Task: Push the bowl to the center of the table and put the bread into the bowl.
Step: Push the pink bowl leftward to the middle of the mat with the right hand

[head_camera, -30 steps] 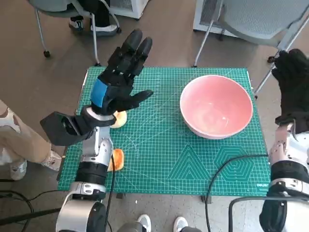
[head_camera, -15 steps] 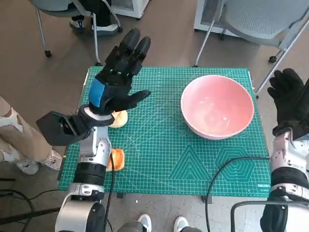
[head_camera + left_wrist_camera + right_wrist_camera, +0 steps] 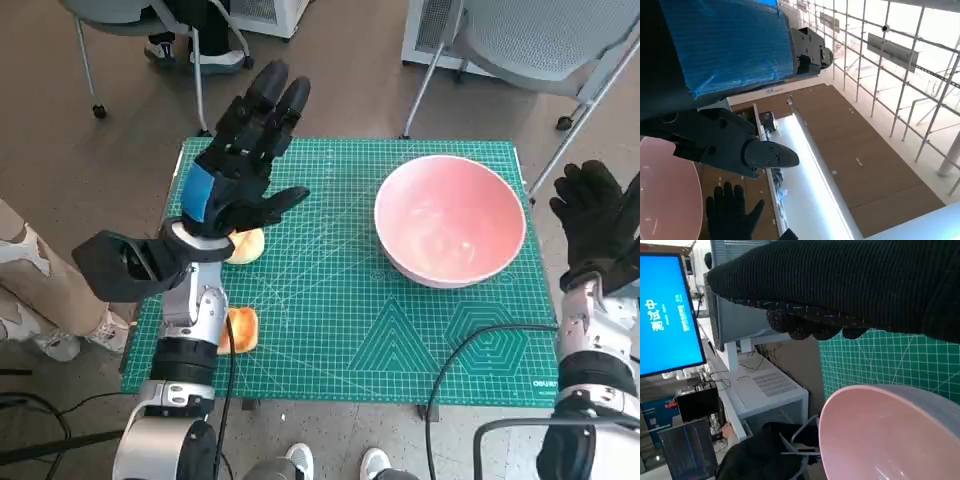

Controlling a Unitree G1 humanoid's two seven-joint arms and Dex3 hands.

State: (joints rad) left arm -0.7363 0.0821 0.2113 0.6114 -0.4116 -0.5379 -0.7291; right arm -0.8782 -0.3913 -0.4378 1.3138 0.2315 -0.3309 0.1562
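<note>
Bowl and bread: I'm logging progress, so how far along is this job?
Nothing looks done. The pink bowl sits toward the mat's right side, empty. The right hand is raised beside it, apart, placed for the push. Both bread pieces lie by the left edge; the left hand holds nothing.

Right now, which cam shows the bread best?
Head view: two bread pieces lie at the mat's left edge, both partly hidden behind the left arm. Neither wrist view shows bread; both catch only the pink bowl.
</note>
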